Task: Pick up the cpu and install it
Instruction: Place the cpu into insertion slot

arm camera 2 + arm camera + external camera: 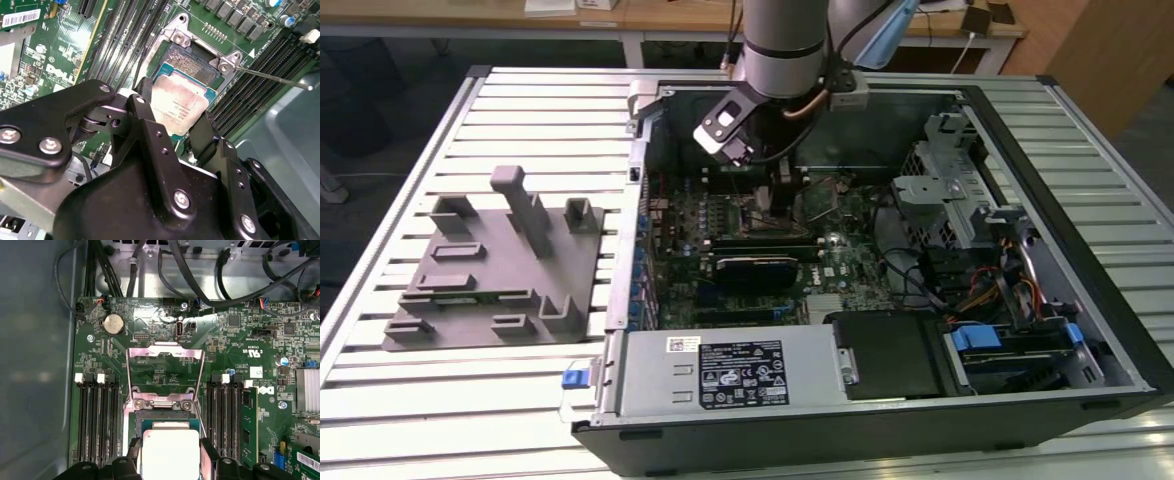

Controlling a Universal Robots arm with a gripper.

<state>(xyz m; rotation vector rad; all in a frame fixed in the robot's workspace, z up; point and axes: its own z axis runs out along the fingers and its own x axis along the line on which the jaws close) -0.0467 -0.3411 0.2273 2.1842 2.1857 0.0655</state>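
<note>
The cpu (181,106) is a small square chip with a silvery top, and in both wrist views the black fingers (144,95) press on two opposite edges of it. My gripper (175,117) is shut on the cpu (170,452) and holds it low over the open socket (187,62) on the green motherboard. The chip covers part of the socket, whose gold contact field still shows beyond its far edge. In the exterior view the gripper (782,188) reaches down inside the open computer case beside the socket (827,200).
The socket's metal load plate (165,374) is flipped up and its thin lever (270,77) sticks out sideways. Memory slots (97,415) flank the socket. A grey moulded tray (494,270) lies on the slatted table at the exterior view's left, and cables (200,270) run along the case wall.
</note>
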